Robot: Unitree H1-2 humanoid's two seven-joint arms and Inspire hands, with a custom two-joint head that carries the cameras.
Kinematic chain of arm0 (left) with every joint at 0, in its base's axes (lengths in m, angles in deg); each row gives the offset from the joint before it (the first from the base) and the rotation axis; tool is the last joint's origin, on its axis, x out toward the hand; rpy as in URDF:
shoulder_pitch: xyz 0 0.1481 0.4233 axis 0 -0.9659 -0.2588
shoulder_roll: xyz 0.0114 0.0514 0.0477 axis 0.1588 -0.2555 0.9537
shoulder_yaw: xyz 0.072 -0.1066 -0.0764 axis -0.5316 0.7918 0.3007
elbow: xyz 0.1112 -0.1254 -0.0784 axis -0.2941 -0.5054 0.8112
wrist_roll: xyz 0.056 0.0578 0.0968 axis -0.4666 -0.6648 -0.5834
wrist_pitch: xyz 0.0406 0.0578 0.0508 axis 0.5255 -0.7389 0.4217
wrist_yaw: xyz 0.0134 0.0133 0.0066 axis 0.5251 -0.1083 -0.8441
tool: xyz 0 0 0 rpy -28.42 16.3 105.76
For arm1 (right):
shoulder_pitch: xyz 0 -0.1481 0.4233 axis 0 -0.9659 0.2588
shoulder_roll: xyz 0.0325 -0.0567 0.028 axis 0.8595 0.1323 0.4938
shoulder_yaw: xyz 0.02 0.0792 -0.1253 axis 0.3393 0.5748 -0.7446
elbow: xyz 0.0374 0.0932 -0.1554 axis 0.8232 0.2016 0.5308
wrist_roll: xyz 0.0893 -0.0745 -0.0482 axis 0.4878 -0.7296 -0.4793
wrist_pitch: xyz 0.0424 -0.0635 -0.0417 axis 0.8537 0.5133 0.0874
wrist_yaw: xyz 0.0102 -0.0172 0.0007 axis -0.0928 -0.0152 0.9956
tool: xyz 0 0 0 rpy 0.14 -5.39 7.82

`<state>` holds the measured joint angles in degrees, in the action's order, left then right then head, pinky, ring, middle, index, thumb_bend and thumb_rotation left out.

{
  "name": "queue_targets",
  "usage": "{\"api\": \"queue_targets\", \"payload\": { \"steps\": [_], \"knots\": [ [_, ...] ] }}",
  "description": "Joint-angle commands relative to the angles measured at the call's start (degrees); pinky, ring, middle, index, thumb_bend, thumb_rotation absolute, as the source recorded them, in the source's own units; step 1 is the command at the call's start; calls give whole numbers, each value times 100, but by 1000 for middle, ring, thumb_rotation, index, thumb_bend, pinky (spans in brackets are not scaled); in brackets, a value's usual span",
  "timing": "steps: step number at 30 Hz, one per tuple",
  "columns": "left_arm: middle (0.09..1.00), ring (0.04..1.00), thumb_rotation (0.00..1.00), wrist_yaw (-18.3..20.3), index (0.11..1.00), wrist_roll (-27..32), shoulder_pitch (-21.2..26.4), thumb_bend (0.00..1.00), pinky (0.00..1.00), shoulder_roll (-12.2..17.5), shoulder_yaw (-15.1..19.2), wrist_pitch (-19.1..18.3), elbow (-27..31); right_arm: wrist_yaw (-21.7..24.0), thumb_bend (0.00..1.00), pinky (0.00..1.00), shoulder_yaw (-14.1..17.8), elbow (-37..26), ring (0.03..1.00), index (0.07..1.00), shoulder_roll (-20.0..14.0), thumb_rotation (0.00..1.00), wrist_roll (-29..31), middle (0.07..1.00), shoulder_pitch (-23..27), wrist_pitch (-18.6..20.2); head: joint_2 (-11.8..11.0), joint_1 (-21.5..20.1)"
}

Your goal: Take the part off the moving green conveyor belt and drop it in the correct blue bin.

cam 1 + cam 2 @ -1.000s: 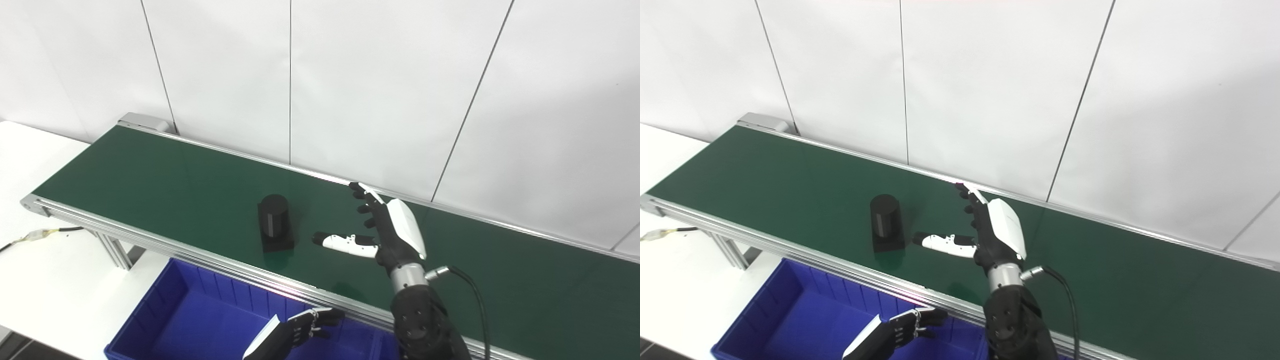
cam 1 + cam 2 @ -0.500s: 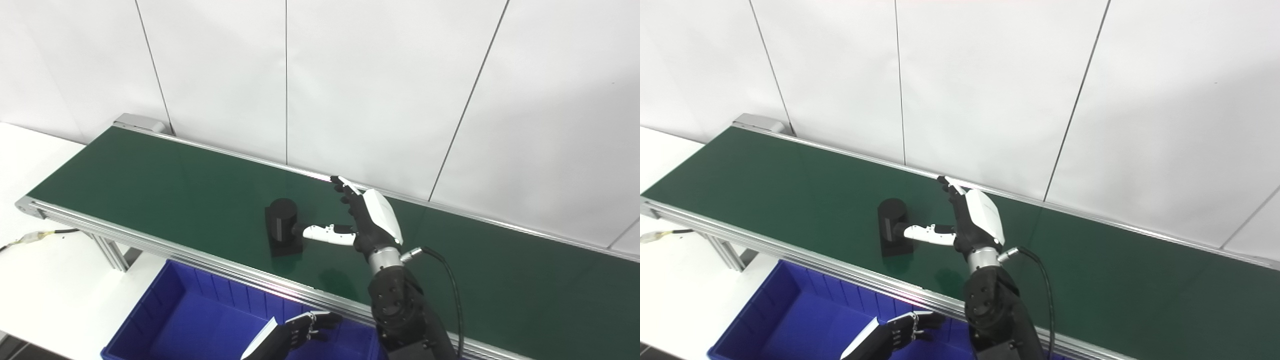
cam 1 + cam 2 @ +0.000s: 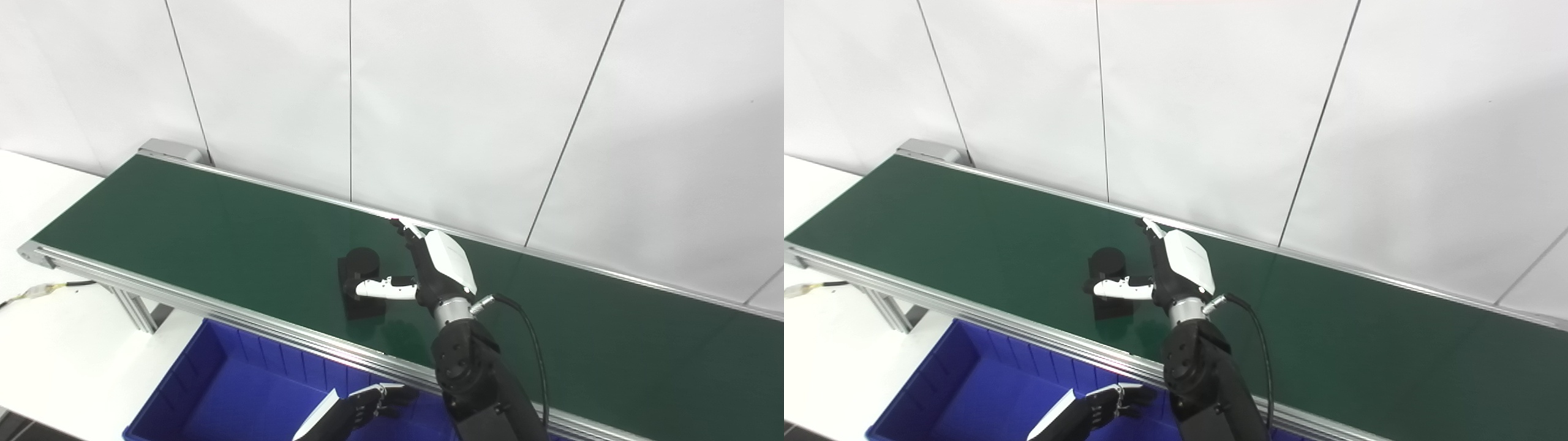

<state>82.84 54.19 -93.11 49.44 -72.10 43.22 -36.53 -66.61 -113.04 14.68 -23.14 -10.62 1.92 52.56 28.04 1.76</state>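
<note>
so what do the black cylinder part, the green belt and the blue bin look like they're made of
Black cylinder part on its square base: matte, no glints, likely plastic or rubber, though dark-coated metal can't be ruled out. Green conveyor belt: smooth, slightly glossy, mirrors the part, looks like PVC or rubber sheet between silvery metal rails. Blue bin: ribbed, evenly coloured walls, looks like moulded plastic.

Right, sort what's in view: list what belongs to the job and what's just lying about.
Job:
part, black, on the belt
belt
bin, below the belt's near edge
right hand, open beside the part, thumb in front of it
left hand, over the bin

Lying about:
cable on the white table
</note>
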Motion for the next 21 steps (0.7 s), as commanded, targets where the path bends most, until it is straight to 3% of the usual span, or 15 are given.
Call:
{"api": "queue_targets", "payload": {
  "steps": [1,10,21],
  "knots": [
    [828,819,126,-19,780,28,66,924,772,41,-16,233,145,-183,935,802,-28,17,840,913,215,514,-79,892,336,12,6,-20],
    [831,824,123,31,784,82,39,905,766,49,-89,232,181,-468,921,809,-38,777,851,921,376,495,-55,904,621,-49,51,-28],
    [840,839,119,-24,786,36,-16,909,798,37,-89,232,217,-911,911,757,18,1756,806,900,327,443,103,866,910,-231,118,-10]
  ]
}}
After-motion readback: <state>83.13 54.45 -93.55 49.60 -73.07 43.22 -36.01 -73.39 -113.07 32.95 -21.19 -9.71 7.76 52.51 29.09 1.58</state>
